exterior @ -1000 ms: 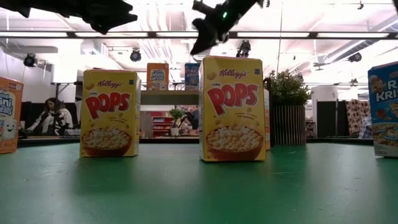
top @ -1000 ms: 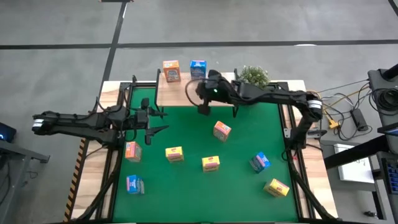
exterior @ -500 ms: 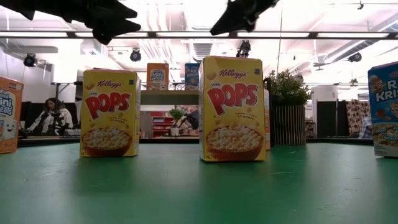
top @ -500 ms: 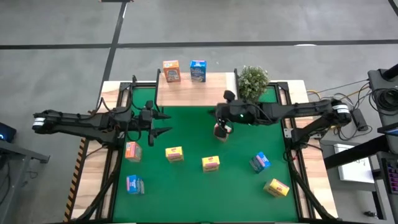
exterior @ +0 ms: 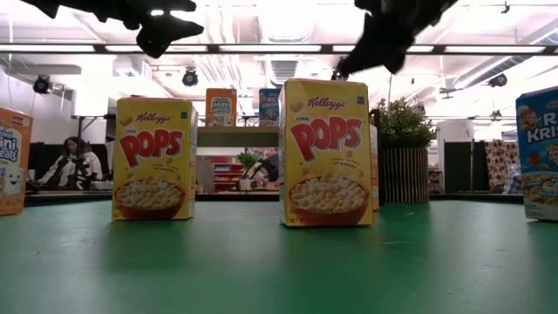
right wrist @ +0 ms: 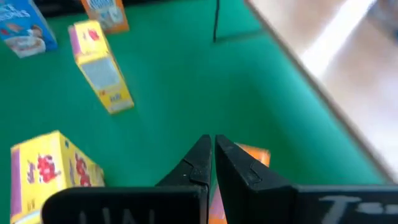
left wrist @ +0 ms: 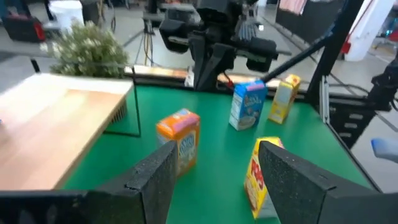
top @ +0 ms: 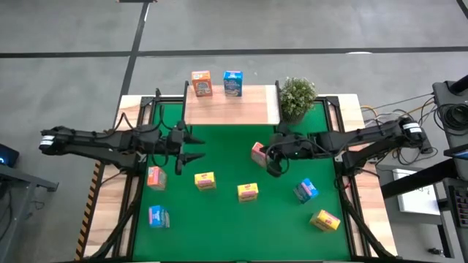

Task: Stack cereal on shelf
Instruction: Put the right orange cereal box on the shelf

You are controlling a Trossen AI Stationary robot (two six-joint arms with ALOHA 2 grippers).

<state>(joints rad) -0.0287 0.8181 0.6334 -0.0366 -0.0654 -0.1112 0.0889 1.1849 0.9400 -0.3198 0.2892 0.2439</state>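
The light-wood shelf [top: 241, 106] stands at the mat's far edge with an orange-pink box [top: 201, 82] and a blue box [top: 232, 82] upright on its far side. Seven more cereal boxes stand or lie on the green mat. One of them is an orange-pink box [top: 257, 153] near the middle. My right gripper [top: 272, 162] hovers just right of that box, fingers shut [right wrist: 213, 158], with the box [right wrist: 256, 155] showing beneath them. My left gripper [top: 194, 146] hangs open over the mat's left part [left wrist: 214, 180], holding nothing.
On the mat are yellow boxes [top: 205, 180] [top: 248, 191] [top: 325, 219], blue boxes [top: 159, 216] [top: 306, 190] and an orange-pink box [top: 155, 176]. A potted plant [top: 296, 95] stands by the shelf's right end. Bare board lies on the shelf's near half.
My right gripper has swung from the shelf's front edge toward the table's near and right side, ending beside the middle orange-pink box. The boxes have stayed where they were.
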